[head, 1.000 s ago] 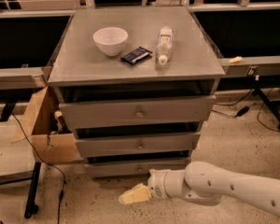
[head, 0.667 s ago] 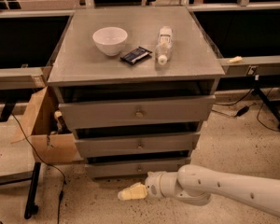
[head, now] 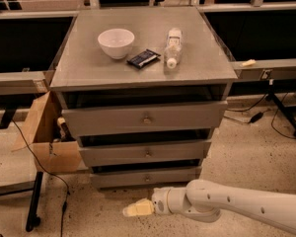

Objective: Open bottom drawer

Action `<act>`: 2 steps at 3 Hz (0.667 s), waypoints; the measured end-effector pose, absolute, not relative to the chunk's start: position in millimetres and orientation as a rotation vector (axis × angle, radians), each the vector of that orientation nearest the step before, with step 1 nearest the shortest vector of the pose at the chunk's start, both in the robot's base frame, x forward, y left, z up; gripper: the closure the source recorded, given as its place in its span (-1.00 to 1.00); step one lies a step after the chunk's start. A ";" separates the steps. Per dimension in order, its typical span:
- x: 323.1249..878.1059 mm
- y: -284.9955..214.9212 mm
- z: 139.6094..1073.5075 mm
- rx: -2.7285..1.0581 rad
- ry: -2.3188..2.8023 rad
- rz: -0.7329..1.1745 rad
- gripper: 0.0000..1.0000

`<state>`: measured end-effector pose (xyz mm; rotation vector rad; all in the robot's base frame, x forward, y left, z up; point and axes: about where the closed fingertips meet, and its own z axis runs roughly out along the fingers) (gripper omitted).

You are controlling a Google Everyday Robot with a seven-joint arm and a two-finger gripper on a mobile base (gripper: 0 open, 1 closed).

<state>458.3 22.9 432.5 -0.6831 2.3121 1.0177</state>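
The bottom drawer (head: 146, 177) is the lowest and narrowest of three grey drawer fronts in the cabinet, with a small round brassy knob (head: 147, 178) at its centre. It sits nearly flush, with a dark gap above it. My gripper (head: 133, 210) has pale yellowish fingers and hangs just above the floor, in front of and slightly left of the knob, apart from the drawer. My white arm (head: 237, 206) reaches in from the lower right.
The middle drawer (head: 147, 152) and top drawer (head: 146, 117) stand above. On the cabinet top are a white bowl (head: 116, 43), a dark packet (head: 143, 58) and a lying plastic bottle (head: 172, 48). A cardboard box (head: 47, 132) stands at the left, beside a black stand leg (head: 34, 201) and cable.
My gripper and arm have shifted a little to the left along the floor in front of the cabinet. The drawers have not moved.
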 end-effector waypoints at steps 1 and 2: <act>460.7 18.3 431.6 -0.677 2.314 0.999 -1.00; 477.2 -4.9 427.9 -0.676 2.330 0.898 -1.00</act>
